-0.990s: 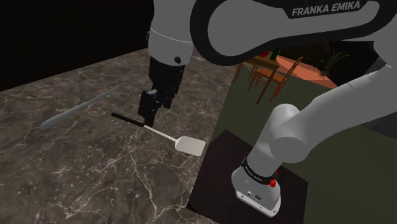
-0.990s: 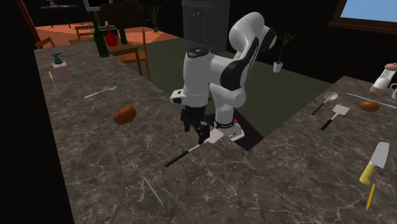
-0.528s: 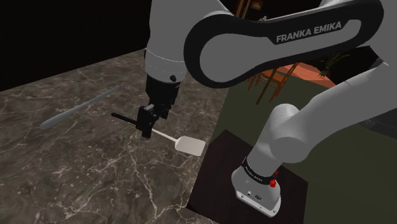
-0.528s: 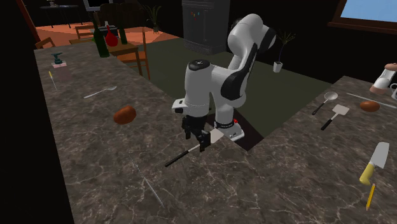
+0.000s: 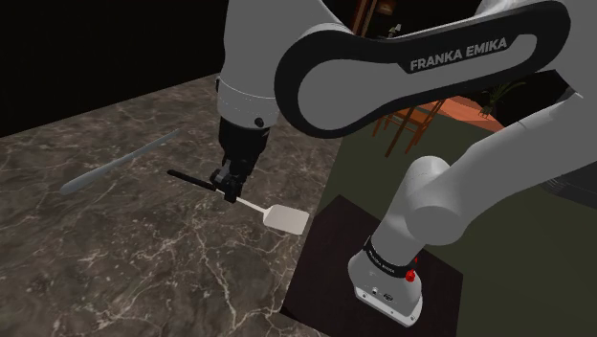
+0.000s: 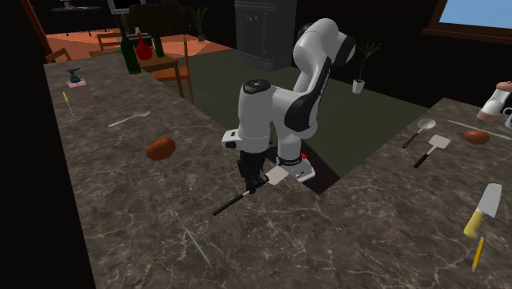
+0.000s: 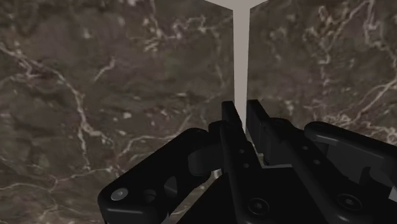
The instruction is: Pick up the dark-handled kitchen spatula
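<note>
Spatula (image 5: 256,206): flat on the dark marble counter (image 5: 143,258); in the shoulder view its black handle points to ten o'clock and its pale blade to four o'clock.
Gripper (image 5: 230,190): low over the shaft.
Jaws: nearly together, seemingly pinching the pale neck.

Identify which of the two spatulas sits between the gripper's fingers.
The spatula by the robot's stand: the gripper clasps its pale shank. The other spatula lies untouched on the counter at the second exterior view's right.
</note>
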Tool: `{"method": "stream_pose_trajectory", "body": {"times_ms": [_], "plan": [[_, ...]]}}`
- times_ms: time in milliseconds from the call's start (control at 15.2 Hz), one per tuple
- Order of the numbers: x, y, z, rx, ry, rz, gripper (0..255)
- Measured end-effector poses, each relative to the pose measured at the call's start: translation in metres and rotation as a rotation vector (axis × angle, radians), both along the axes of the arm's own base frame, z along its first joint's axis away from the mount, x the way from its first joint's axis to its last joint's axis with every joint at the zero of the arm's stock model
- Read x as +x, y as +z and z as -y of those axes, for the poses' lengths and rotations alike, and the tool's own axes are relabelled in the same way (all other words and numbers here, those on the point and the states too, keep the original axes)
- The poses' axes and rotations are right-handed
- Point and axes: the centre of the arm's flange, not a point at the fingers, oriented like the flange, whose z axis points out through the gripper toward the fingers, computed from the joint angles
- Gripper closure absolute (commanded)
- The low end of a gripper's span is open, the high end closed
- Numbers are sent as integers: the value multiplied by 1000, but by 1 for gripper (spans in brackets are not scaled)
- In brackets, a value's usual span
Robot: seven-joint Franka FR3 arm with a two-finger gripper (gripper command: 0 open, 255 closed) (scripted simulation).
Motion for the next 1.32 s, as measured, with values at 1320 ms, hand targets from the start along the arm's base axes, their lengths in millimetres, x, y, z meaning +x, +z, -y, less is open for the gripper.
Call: {"method": "stream_pose_trajectory", "body": {"times_ms": [1320], "plan": [[-1,76,0,0,0,0,255]]}}
